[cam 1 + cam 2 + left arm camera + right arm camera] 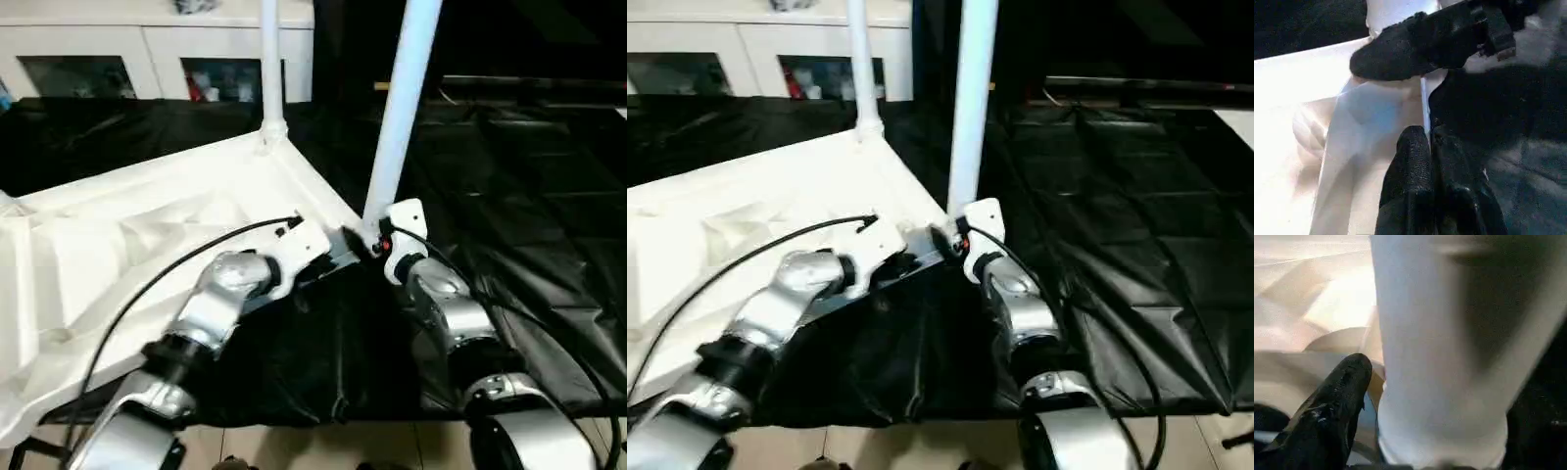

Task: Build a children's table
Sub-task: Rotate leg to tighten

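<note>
The small white plastic children's table lies upside down on black sheeting, two round legs upright. The left gripper pinches its rim, fingers together; the right gripper meets the near tapered white leg, finger state unclear. A sideways nudge could tilt that leg in its socket.

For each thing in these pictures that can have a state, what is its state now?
Table top: upside down on the black sheet.
Near leg: upright at the near corner.
Far leg: upright at the far corner.
Left tool: shut on the top's edge.
Right tool: at the near leg's base.
Cabinet: doors closed.
</note>
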Tool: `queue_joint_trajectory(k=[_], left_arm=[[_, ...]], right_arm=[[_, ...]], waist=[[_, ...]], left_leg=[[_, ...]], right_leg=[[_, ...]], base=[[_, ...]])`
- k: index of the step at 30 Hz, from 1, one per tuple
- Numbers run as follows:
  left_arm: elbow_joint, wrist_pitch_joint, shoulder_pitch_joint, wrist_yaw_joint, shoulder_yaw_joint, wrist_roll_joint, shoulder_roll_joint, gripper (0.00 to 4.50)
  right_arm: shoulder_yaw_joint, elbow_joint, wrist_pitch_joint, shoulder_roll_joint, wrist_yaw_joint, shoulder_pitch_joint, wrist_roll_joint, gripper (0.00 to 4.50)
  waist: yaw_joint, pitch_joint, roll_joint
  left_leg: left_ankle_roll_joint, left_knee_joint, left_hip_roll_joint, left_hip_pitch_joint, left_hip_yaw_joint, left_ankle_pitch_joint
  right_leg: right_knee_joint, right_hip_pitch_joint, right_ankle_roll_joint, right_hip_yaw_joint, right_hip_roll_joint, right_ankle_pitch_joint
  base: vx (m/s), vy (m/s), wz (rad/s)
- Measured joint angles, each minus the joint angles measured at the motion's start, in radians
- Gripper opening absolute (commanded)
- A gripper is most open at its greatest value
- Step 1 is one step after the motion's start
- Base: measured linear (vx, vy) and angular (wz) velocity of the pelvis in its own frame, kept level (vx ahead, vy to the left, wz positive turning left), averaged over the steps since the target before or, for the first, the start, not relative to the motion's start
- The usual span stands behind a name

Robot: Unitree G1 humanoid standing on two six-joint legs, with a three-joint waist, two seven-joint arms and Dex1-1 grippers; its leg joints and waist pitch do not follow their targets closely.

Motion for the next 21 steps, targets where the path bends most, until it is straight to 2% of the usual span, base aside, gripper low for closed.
queue_joint_trajectory(k=[2,5,7,12,17,18,21], left_arm=[[-0.007,-0.015,0.008,-0.029,-0.001,-0.006,0.016,0.00],[-0.019,-0.038,0.021,-0.111,-0.001,-0.047,0.070,0.00],[-0.026,-0.042,0.028,-0.144,0.003,-0.064,0.087,0.00],[-0.028,-0.056,0.033,-0.262,0.008,-0.107,0.133,0.00],[-0.034,-0.070,0.037,-0.341,0.000,-0.129,0.173,0.00],[-0.037,-0.075,0.038,-0.355,-0.003,-0.131,0.181,0.00],[-0.046,-0.083,0.046,-0.381,-0.005,-0.138,0.198,0.00]], right_arm=[[0.011,0.000,-0.001,-0.016,0.054,0.000,0.000,3.77],[0.069,-0.001,-0.026,-0.090,0.257,0.000,0.000,3.77],[0.084,-0.004,-0.033,-0.111,0.336,0.000,0.004,3.77],[0.125,-0.048,-0.032,-0.181,0.575,0.019,0.024,3.77],[0.162,-0.088,-0.015,-0.215,0.706,0.029,0.044,3.77],[0.169,-0.101,-0.010,-0.220,0.726,0.032,0.045,3.52],[0.176,-0.111,-0.004,-0.222,0.760,0.035,0.045,3.39]], waist=[[0.000,0.000,0.000],[0.002,0.001,-0.001],[0.003,0.002,-0.003],[0.019,0.002,-0.003],[0.024,0.002,-0.003],[0.025,0.002,-0.003],[0.026,0.002,-0.003]], left_leg=[[0.000,0.000,0.000,0.000,0.000,0.000],[0.001,0.002,0.000,-0.001,0.000,0.000],[0.000,0.002,0.000,-0.001,0.000,0.000],[0.001,0.003,0.000,0.000,0.001,0.000],[0.002,0.003,0.001,0.001,0.001,0.001],[0.002,0.004,0.001,0.001,0.001,0.001],[0.001,0.004,0.001,0.002,0.001,0.001]], right_leg=[[0.000,0.000,0.000,0.000,0.000,0.000],[0.001,0.000,0.000,0.000,0.000,0.000],[0.002,0.000,0.000,0.000,0.000,0.000],[0.002,0.000,0.000,0.000,0.000,0.000],[0.002,0.000,0.000,0.000,0.000,0.000],[0.002,0.000,0.000,0.000,0.000,0.000],[0.002,0.000,0.000,0.000,0.000,0.000]], base=[[0.000,0.000,0.00],[0.000,0.000,0.00],[0.000,0.000,0.00],[0.000,0.000,0.00],[0.000,0.000,0.00],[0.000,0.000,0.00],[0.000,0.000,0.00]])
